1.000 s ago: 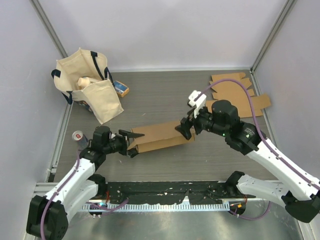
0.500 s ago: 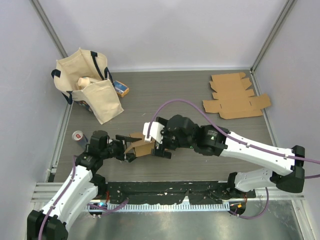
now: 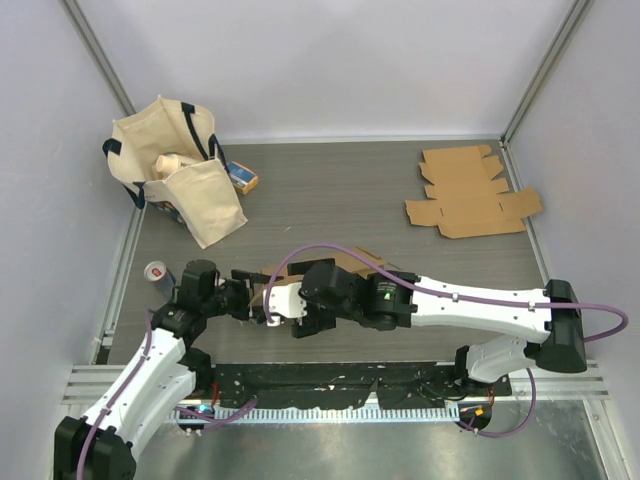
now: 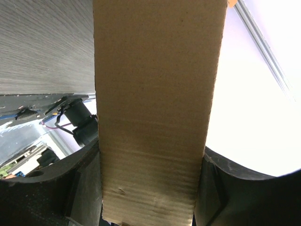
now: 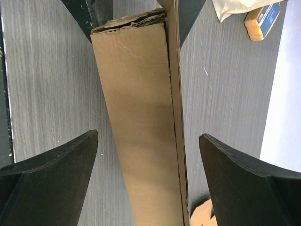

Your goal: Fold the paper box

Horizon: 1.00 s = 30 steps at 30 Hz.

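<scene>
The paper box (image 3: pixel 352 259) is a long brown cardboard sleeve held up off the grey table at its left end, mostly hidden under my right arm in the top view. My left gripper (image 3: pixel 258 297) is shut on its left end. In the left wrist view the cardboard (image 4: pixel 155 94) fills the whole gap of the left gripper (image 4: pixel 150 155), touching both fingers. My right gripper (image 3: pixel 288 305) reaches across from the right. It is open wide in the right wrist view (image 5: pixel 148 136), straddling the box (image 5: pixel 141 122) with table showing on both sides.
A cream tote bag (image 3: pixel 175 170) stands at the back left with a small orange and blue packet (image 3: pixel 241 178) beside it. A drink can (image 3: pixel 157 272) stands near the left arm. A flat cardboard blank (image 3: pixel 470 190) lies at the back right.
My right arm has swung from the box's right end across to its left end, jaws spreading slightly wider. My left gripper has kept its hold and barely moved.
</scene>
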Available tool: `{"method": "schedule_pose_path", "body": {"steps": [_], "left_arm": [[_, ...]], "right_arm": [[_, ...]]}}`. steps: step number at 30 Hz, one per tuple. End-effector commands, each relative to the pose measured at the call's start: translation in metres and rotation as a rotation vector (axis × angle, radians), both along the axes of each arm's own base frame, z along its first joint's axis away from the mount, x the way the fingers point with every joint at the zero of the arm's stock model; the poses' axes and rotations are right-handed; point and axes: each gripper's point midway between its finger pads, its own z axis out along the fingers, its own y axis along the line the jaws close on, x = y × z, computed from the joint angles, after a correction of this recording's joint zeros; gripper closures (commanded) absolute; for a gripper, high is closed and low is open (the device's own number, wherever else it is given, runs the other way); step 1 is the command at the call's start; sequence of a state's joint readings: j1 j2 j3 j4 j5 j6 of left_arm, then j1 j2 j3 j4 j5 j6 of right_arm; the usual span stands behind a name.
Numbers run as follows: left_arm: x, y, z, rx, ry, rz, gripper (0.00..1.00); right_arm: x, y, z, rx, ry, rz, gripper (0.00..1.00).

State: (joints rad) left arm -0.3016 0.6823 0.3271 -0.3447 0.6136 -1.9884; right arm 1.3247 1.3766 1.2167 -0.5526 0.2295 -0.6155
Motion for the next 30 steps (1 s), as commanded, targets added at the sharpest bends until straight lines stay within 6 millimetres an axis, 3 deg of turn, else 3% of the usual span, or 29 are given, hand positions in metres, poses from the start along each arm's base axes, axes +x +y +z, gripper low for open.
{"method": "schedule_pose_path", "body": {"steps": [1, 9, 14, 19, 22, 26, 28, 30], "left_arm": [[0.004, 0.005, -0.006, -0.034, 0.216, 0.124, 0.53], [0.004, 0.005, -0.003, -0.038, 0.206, 0.126, 0.52], [0.005, 0.005, -0.001, -0.04, 0.2, 0.124, 0.52], [0.008, 0.005, 0.005, -0.034, 0.176, 0.129, 0.51], [0.01, 0.006, 0.007, -0.03, 0.152, 0.13, 0.41], [0.017, 0.008, 0.017, 0.027, 0.014, 0.105, 0.1], [0.026, 0.014, 0.023, 0.125, -0.159, 0.086, 0.01], [0.026, 0.021, 0.02, 0.195, -0.228, 0.065, 0.0]], "right_arm": [[0.01, 0.013, 0.018, 0.043, -0.086, 0.014, 0.06], [0.019, 0.025, -0.01, -0.028, -0.119, 0.021, 0.06], [0.028, 0.031, -0.015, -0.021, -0.16, 0.006, 0.07], [0.035, 0.033, -0.022, -0.039, -0.203, -0.01, 0.17], [0.035, 0.034, -0.024, -0.042, -0.204, -0.003, 0.28], [0.037, 0.032, -0.023, -0.04, -0.164, -0.001, 0.44], [0.037, 0.028, -0.026, -0.049, -0.125, -0.005, 0.47], [0.04, 0.026, -0.031, -0.061, -0.09, -0.01, 0.49]]}}
